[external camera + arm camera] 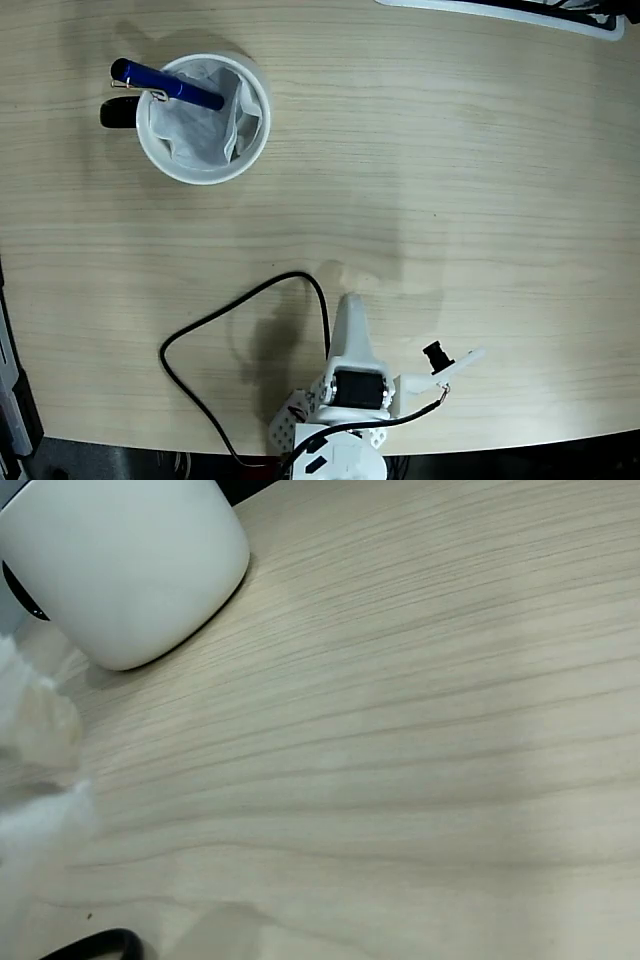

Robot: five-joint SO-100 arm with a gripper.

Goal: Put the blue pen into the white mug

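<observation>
The white mug (204, 172) stands at the far left of the table in the fixed view, lined with crumpled tissue, its black handle (118, 113) pointing left. Inside it rests the blue pen (168, 84), tilted, its capped end sticking out over the left rim. My gripper (348, 305) is folded back near the arm's base at the bottom centre, far from the mug. Its jaws look closed together with nothing between them. In the wrist view the mug's outer wall (130, 560) fills the top left corner, and a blurred white finger (35, 780) shows at the left edge.
A black cable (200, 335) loops over the table from the arm's base toward the left. A white flat object (520, 15) lies along the top right edge. The table's front edge runs just below the base.
</observation>
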